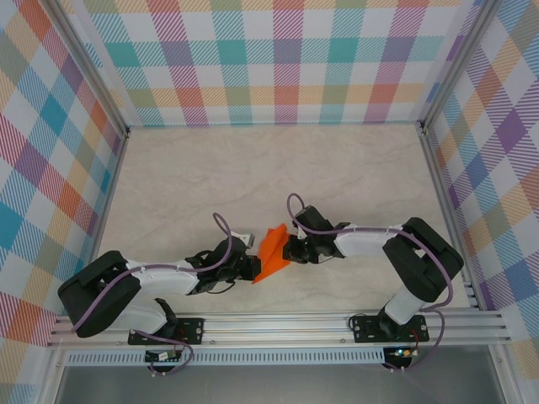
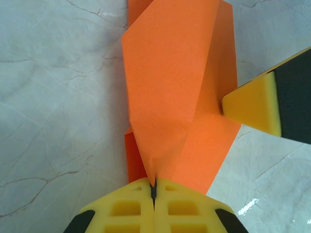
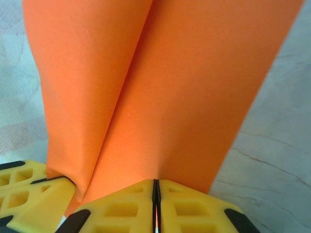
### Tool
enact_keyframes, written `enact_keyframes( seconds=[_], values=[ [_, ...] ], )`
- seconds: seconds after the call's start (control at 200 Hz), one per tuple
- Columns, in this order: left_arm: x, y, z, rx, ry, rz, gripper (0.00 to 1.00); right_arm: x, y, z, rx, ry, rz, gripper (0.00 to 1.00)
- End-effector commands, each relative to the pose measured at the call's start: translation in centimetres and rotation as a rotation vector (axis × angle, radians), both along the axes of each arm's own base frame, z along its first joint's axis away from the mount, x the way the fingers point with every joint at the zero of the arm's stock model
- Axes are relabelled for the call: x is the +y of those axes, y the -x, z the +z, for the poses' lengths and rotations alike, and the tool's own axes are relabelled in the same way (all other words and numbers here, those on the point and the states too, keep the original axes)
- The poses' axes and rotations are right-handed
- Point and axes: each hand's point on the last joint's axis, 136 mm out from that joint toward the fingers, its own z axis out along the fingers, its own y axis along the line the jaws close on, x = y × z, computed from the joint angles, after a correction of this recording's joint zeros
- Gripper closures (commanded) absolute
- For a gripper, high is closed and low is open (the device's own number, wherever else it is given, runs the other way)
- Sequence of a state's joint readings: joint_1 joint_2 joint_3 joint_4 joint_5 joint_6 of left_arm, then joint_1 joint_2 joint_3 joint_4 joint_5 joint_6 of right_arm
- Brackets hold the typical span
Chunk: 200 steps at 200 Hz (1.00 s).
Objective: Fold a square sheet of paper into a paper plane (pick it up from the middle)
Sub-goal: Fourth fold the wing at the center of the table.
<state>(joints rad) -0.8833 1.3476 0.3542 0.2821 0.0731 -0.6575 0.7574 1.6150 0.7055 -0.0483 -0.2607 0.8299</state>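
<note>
The square sheet of paper (image 1: 272, 251) is bright orange and folded into a creased, pointed shape, lying on the table between both grippers near the front middle. My left gripper (image 1: 251, 268) is shut on the sheet's narrow tip. In the left wrist view the paper (image 2: 170, 82) fans out upward from the shut jaws of the left gripper (image 2: 153, 187), and a yellow fingertip (image 2: 252, 104) of the right gripper touches its right side. My right gripper's closed fingertips rest on top of the paper (image 3: 160, 87), with orange showing in the slit. The left gripper's fingers (image 3: 29, 194) sit at lower left in the right wrist view.
The marble-patterned table (image 1: 253, 168) stretches open behind the grippers. Checked walls (image 1: 50, 168) close it on three sides, with aluminium posts at the corners. A metal rail (image 1: 278, 324) carrying both arm bases runs along the near edge.
</note>
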Motion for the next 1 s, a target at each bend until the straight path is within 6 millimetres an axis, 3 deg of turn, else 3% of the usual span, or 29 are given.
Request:
enact_keyframes(
  seconds=[0.0, 0.145, 0.335, 0.56, 0.865, 0.995],
  values=[
    [1.0, 1.1, -1.8, 0.064, -0.047, 0.015, 1.0, 0.3, -0.8, 2.2, -0.06, -0.008, 0.017, 0.88],
    [0.4, 1.1, -1.6, 0.069, -0.006, 0.019, 1.0, 2.1, -1.2, 4.2, -0.089, -0.094, 0.076, 0.87],
    [-0.1, 0.9, -1.8, 0.078, -0.023, -0.004, 1.0, 4.5, -1.7, 5.2, -0.079, -0.179, 0.126, 0.87],
    [0.0, 1.3, -2.9, 0.108, -0.038, -0.007, 1.0, 5.8, -2.7, 2.9, -0.034, -0.154, 0.144, 0.88],
    [0.5, 1.6, -3.1, 0.116, -0.054, 0.002, 1.0, 4.6, -3.2, -0.6, 0.002, -0.033, 0.116, 0.9],
    [0.2, 1.8, -2.4, 0.117, -0.024, -0.01, 0.92, 4.1, -3.1, -1.5, 0.012, -0.007, 0.109, 0.89]
  ],
)
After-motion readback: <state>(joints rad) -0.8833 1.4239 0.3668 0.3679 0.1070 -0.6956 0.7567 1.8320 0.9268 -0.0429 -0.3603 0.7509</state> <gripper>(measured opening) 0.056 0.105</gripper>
